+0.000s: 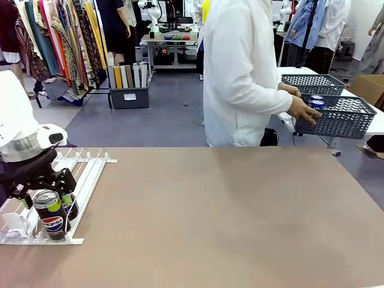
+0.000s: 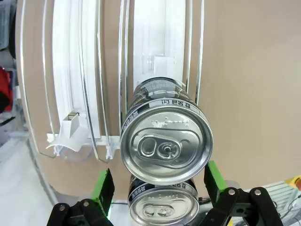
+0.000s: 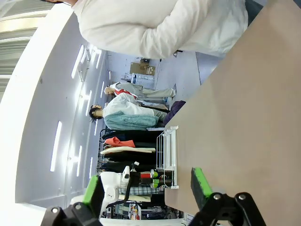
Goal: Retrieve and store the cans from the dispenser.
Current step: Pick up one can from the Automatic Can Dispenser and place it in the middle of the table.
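So over on the near left, the dispenser [image 1: 90, 168] lies flat on the table [image 1: 228, 216] with two black and yellow-green Pepsi cans standing in one lane: the nearer can [image 1: 49, 213] by the clear stops and a second can [image 1: 70, 204] just behind it. The left gripper [image 2: 158, 184] hangs right over them, jaws spread wide. From its wrist camera the green pads [image 2: 104, 188] stand either side of one can's silver top, and I can't tell if they touch it. Past the far edge, right of the middle, a person in a white coat [image 1: 240, 72] has a hand [image 1: 303, 110] on a dark grey mesh basket [image 1: 339, 117] with a blue can [image 1: 317, 102] inside. The right gripper [image 3: 146, 188] is off the table surface, jaws apart, holding nothing.
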